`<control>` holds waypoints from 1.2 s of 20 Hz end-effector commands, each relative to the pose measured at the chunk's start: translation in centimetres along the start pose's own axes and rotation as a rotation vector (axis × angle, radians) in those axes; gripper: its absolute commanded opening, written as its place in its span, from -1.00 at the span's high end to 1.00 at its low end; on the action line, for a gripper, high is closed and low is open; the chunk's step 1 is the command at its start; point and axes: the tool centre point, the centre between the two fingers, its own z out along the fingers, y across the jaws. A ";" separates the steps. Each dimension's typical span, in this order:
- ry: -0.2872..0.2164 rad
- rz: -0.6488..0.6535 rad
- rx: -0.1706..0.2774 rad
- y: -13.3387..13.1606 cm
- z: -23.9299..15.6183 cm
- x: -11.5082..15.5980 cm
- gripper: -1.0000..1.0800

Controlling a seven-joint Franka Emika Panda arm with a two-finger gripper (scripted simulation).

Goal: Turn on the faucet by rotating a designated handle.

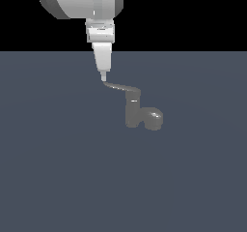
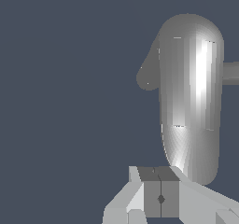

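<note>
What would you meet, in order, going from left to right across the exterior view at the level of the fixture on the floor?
Gripper at the lever's tip → handle → faucet upright body → the faucet's short spout with its rounded knob end, furthest toward the exterior view's right.

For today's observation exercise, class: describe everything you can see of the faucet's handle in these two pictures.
The handle is a long, thin, flat lever of dull grey metal look, slightly curved and tapering to a point. It projects from the top of the faucet toward the exterior view's left, roughly level above the floor. The end effector, fingers closed together, comes down from above and meets its pointed tip. In the wrist view it appears as a broad, rounded, shiny shape just beyond the fingers.
</note>
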 end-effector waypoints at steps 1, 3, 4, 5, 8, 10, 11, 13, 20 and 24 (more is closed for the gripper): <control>0.002 0.047 -0.003 -0.8 1.0 0.9 1.00; 0.003 0.077 -0.003 -1.4 1.6 1.5 1.00; 0.003 0.089 -0.003 -1.6 1.8 1.7 1.00; 0.003 0.101 -0.003 -1.8 2.0 2.0 1.00; 0.004 0.126 -0.003 -2.3 2.5 2.5 1.00; 0.004 0.135 -0.002 -2.4 2.6 2.6 1.00; 0.004 0.137 -0.002 -2.5 2.7 2.7 1.00; 0.003 0.137 -0.002 -2.5 2.7 2.7 1.00; 0.002 0.128 -0.002 -2.3 2.5 2.5 1.00; 0.002 0.128 -0.002 -1.5 2.5 2.3 1.00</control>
